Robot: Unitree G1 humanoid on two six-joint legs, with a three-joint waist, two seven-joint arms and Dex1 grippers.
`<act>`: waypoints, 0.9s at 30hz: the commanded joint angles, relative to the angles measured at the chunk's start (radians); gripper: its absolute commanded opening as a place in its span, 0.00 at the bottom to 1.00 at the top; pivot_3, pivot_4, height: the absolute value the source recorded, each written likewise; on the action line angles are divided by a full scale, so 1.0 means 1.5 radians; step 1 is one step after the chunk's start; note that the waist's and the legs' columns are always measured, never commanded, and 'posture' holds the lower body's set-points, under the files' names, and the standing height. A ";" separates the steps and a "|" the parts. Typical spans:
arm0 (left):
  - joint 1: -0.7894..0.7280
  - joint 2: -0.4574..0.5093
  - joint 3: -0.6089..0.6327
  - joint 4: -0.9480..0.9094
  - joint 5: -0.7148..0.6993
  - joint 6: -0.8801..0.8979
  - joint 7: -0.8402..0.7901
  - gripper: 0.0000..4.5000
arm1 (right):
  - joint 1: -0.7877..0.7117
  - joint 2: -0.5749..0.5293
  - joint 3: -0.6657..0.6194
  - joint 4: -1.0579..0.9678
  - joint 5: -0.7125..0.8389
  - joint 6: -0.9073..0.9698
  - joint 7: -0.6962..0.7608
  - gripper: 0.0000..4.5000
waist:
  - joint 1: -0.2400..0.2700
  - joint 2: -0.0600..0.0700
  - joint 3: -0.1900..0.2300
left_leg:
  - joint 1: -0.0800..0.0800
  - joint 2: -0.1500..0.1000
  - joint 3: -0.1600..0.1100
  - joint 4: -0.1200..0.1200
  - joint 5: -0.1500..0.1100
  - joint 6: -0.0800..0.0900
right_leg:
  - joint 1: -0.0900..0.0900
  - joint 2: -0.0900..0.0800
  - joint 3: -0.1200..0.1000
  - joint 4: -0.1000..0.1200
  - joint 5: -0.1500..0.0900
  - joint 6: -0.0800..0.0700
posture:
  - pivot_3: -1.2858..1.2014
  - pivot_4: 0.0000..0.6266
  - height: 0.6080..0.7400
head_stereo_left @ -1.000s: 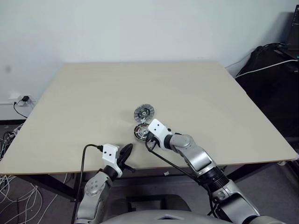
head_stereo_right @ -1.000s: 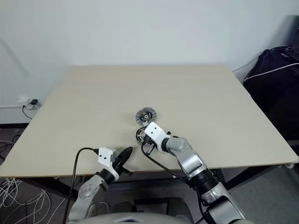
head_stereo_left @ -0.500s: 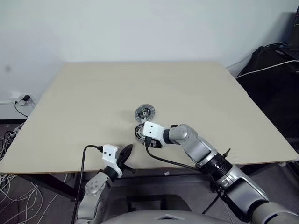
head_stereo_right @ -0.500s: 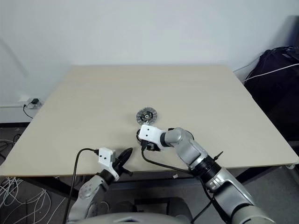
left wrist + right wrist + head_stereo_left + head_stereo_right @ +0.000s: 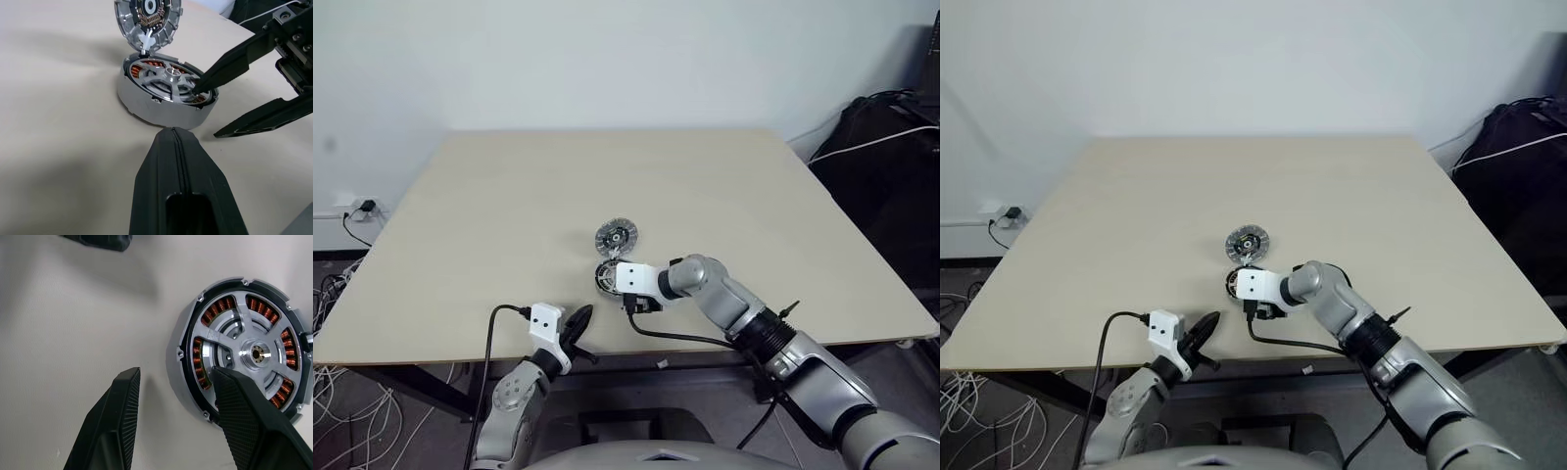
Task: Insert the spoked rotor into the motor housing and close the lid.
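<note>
Spoked rotor [image 5: 249, 355] seated inside the motor housing [image 5: 164, 100], mid-table [image 5: 509, 196]. Lid [image 5: 148, 19] apparently leans open just beyond the housing. Right hand [image 5: 171, 421], parted, straddles the housing rim, one finger on the rotor; left hand [image 5: 182, 191], closed empty, waits nearby.

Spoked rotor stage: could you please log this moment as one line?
spoked rotor: seated in motor housing | lid: open | right gripper: open, straddling housing rim | left gripper: shut
</note>
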State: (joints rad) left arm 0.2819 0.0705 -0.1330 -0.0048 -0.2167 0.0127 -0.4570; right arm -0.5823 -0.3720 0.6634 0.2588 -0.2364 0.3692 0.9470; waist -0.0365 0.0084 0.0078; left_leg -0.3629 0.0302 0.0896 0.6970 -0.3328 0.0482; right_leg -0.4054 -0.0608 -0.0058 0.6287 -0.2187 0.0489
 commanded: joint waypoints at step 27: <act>-0.007 -0.011 -0.006 -0.045 -0.013 0.017 0.015 0.00 | 0.030 0.028 -0.101 -0.110 -0.012 0.105 -0.065 0.02 | 0.003 0.000 0.000 | 0.000 0.000 0.000 0.000 0.000 -0.001 | -0.001 0.000 0.000 0.000 0.000 -0.001 | 0.52 0.00 1.00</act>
State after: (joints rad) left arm 0.2853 0.0605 -0.1376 -0.0203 -0.2209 0.0405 -0.4361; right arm -0.5178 -0.3218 0.5616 0.1876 -0.2636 0.5146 0.8628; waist -0.0320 0.0082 0.0083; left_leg -0.3655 0.0302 0.0893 0.6971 -0.3313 0.0460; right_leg -0.4085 -0.0611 -0.0059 0.6294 -0.2181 0.0481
